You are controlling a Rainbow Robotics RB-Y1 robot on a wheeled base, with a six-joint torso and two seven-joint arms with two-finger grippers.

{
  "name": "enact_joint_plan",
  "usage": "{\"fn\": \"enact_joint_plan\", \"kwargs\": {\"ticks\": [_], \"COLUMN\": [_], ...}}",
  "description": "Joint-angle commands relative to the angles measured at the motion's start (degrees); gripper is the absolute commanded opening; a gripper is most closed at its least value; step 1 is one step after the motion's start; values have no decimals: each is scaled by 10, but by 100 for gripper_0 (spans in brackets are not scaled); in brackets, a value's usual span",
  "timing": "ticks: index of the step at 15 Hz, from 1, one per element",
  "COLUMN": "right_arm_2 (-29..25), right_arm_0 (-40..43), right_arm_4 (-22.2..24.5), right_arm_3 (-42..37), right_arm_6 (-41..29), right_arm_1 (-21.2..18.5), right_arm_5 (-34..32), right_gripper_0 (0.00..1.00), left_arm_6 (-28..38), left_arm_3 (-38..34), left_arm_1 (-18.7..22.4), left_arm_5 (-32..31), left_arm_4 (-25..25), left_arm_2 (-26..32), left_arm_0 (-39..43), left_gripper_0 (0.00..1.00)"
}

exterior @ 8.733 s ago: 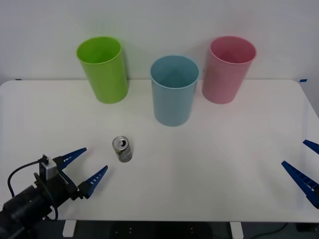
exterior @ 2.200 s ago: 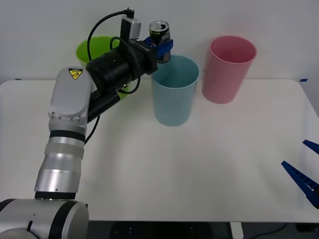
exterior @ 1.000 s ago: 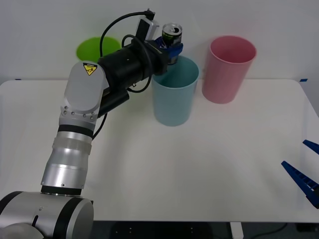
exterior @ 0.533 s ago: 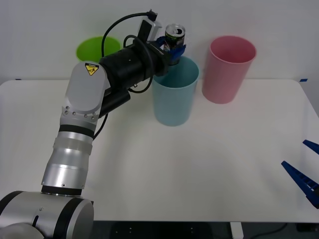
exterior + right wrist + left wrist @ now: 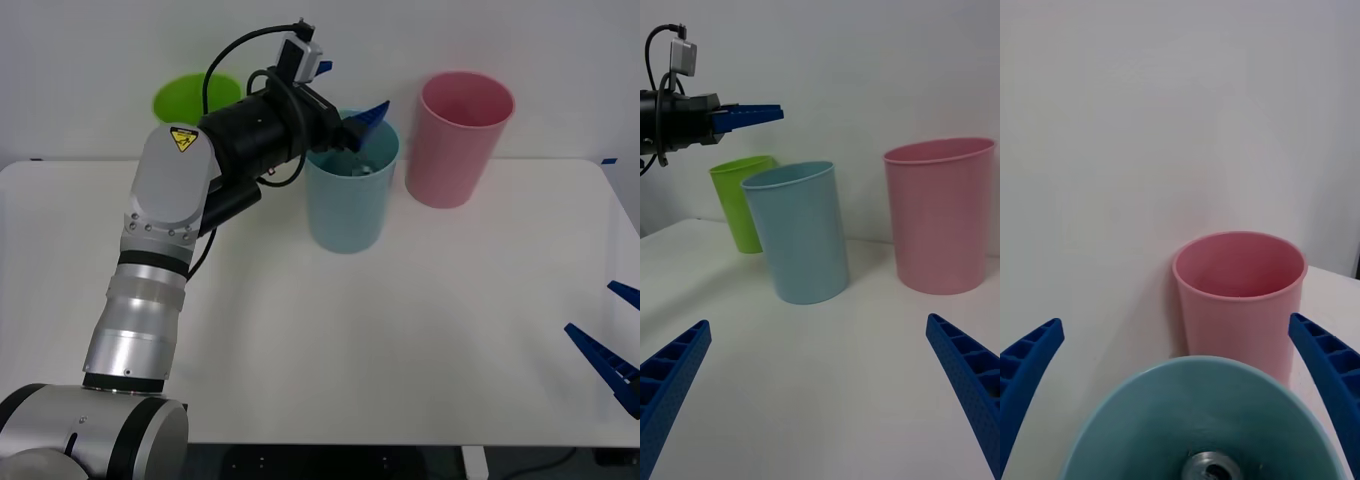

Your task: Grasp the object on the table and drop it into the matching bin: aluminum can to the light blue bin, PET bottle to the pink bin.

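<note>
Over light blue bin (image 5: 347, 205) on white table (image 5: 300, 340): left jaws spread; right jaws spread, parked.

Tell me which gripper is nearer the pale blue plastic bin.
Left. The left gripper, fingers open, hovers just above the rim of the pale blue plastic bin. The right gripper sits far off, high over the white table's near right edge.

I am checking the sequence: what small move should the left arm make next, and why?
Probably lift the left gripper back from the light blue bin: its jaws are open, and the aluminum can already lies inside the bin.
</note>
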Motion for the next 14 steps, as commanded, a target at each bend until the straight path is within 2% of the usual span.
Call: {"fn": "enact_joint_plan", "kwargs": {"ticks": [1,7,11,14], "right_arm_2": [0,0,0,0], "right_arm_0": [0,0,0,0], "right_arm_4": [0,0,0,0], "right_arm_3": [0,0,0,0], "right_arm_6": [0,0,0,0], "right_arm_1": [0,0,0,0], "right_arm_5": [0,0,0,0], "right_gripper_0": [100,100,100,100], "left_arm_6": [2,7,1,-7], "left_arm_3": [0,4,4,4], "left_arm_1": [0,0,38,86], "left_arm_5": [0,-14,-37,-47], "left_arm_4": [1,70,151,231], "left_arm_2": [7,10,9,-7], "left_arm_0": [1,5,23,41], "left_gripper_0": [100,100,100,100]}}
